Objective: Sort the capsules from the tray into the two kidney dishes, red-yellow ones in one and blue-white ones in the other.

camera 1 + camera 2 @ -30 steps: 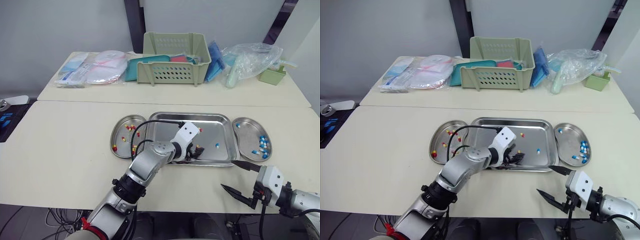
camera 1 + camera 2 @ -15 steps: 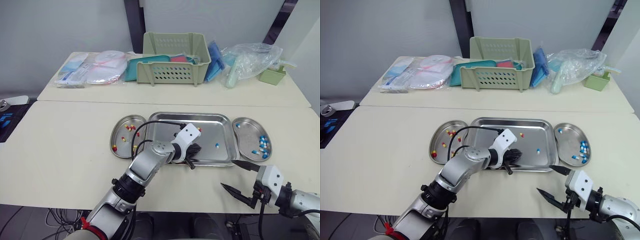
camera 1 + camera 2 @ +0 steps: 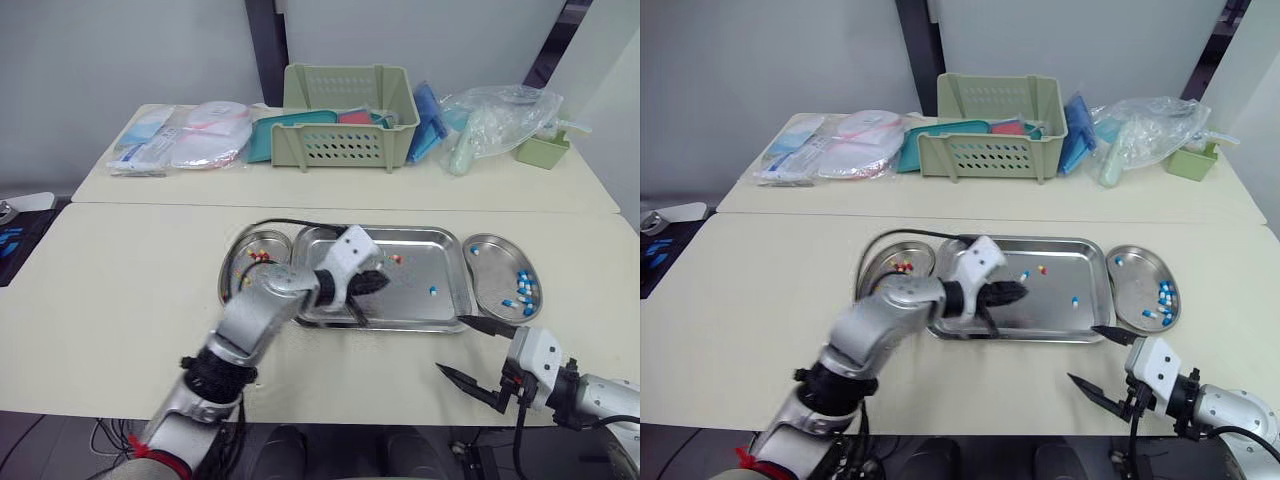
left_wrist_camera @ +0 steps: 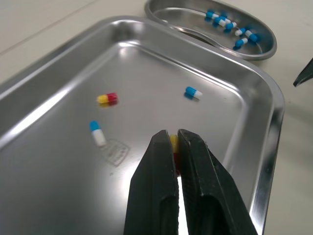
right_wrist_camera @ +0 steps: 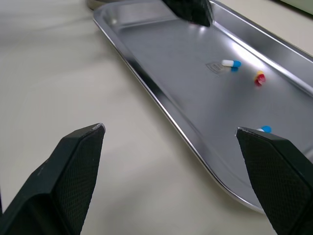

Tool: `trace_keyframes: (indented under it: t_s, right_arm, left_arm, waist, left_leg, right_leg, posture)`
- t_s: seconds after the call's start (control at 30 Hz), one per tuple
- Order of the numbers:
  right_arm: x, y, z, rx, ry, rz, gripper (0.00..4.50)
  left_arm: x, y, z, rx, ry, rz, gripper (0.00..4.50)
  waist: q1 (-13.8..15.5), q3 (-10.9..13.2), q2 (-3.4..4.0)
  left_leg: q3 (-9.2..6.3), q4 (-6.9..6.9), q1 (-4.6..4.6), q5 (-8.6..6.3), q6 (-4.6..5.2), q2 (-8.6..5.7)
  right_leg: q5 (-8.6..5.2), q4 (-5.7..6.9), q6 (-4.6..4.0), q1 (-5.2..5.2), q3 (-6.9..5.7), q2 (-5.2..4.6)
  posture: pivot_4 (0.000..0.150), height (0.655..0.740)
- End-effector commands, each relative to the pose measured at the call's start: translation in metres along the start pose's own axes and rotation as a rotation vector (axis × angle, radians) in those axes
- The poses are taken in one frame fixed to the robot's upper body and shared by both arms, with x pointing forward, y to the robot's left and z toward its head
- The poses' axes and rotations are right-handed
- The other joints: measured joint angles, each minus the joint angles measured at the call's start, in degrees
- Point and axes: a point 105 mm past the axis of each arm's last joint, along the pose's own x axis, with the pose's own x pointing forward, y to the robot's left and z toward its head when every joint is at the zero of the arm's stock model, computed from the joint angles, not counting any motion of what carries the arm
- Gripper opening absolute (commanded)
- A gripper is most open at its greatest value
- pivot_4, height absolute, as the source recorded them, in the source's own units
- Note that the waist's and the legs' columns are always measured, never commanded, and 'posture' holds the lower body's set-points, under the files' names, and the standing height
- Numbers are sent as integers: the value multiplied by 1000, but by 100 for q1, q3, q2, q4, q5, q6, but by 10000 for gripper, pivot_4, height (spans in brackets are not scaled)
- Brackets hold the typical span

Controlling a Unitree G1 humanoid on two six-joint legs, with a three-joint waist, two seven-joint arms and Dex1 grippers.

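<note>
Left wrist view: the left gripper (image 4: 173,134) is clamped on a red-yellow capsule (image 4: 174,142) over the tray (image 4: 266,147), long axis along the fingers, yellow end outward. Loose blue-white capsules (image 4: 97,133) lie beyond, apart. The right gripper (image 3: 451,345) hangs spread beside the tray's edge

Left end effector (image 4: 174,133) higher, with capsule (image 4: 173,142)

My silver-grey jointed left arm (image 3: 255,320), white wrist block (image 3: 346,250), thin black cable (image 3: 902,233) looping off it, left fingers (image 4: 155,196) smooth black, right fingers (image 5: 78,171) cross-hatched.
</note>
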Motion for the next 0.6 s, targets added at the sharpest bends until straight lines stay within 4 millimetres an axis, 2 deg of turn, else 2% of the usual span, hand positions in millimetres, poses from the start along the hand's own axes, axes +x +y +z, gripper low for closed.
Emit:
trace_keyframes:
  t_s: [0.03,0.2,0.33,0.47,0.6]
  right_arm:
    - [13,2,16,-47,-80,46,45000]
    - [35,11,25,-54,-147,169,45000]
    - [47,20,28,-75,-170,264,45000]
    - [53,20,29,-81,-180,285,45000]
    - [55,17,31,-84,-185,280,45000]
  left_arm:
    - [-33,8,14,-2,-96,50,207]
    - [-82,35,-5,-32,-62,231,207]
    - [-114,47,-24,-35,-18,358,207]
    - [-128,52,-41,-37,12,438,207]
    - [-133,61,-47,-32,13,518,207]
  waist:
    - [-4,0,0]
    - [0,1,-1]
    - [7,2,-2]
    - [36,3,-4]
    - [35,3,-4]
  left_leg:
    - [0,0,0,0,0,0]
    - [-6,0,-1,0,0,2]
    - [-6,-1,-1,0,1,2]
    - [-7,0,-3,0,1,1]
    - [-9,0,-3,-1,1,1]
  right_leg:
    - [0,0,0,0,0,0]
    - [0,0,0,-1,-5,0]
    - [0,-2,0,-2,-5,0]
    - [0,-2,0,-1,-6,-2]
    - [0,-2,0,-2,-7,-1]
  posture:
    - [1500,7400]
    - [1500,7400]
    - [1500,7400]
    - [1500,7400]
    - [1500,7400]
